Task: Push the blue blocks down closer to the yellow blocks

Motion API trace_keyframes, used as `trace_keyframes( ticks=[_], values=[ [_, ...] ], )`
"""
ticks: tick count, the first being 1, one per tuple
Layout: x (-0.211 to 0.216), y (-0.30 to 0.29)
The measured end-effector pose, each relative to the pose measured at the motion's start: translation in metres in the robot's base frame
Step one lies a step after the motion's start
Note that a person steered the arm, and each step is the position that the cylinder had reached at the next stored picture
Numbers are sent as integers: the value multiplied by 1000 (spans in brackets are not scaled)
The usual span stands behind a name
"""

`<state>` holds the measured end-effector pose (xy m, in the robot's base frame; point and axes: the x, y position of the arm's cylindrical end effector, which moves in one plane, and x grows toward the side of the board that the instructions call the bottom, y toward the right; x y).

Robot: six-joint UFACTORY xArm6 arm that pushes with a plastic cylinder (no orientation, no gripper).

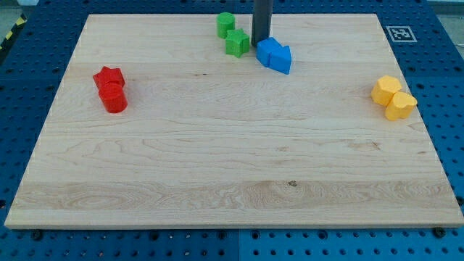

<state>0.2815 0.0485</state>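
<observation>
Two blue blocks [274, 55] sit touching each other near the view's top centre of the wooden board [232, 159]. My tip [261, 40] is a dark rod standing just at the upper left edge of the blue blocks, between them and the green star. Two yellow blocks [393, 97] sit together at the view's right edge, well down and to the right of the blue ones.
A green cylinder [225, 24] and a green star [236, 43] stand just left of my tip. A red star [109, 77] and a red cylinder [113, 98] sit at the view's left. A marker tag [397, 32] is off the board's top right corner.
</observation>
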Motion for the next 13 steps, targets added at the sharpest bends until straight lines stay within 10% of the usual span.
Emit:
trace_keyframes(
  ticks=[13],
  values=[
    [27, 23]
  ],
)
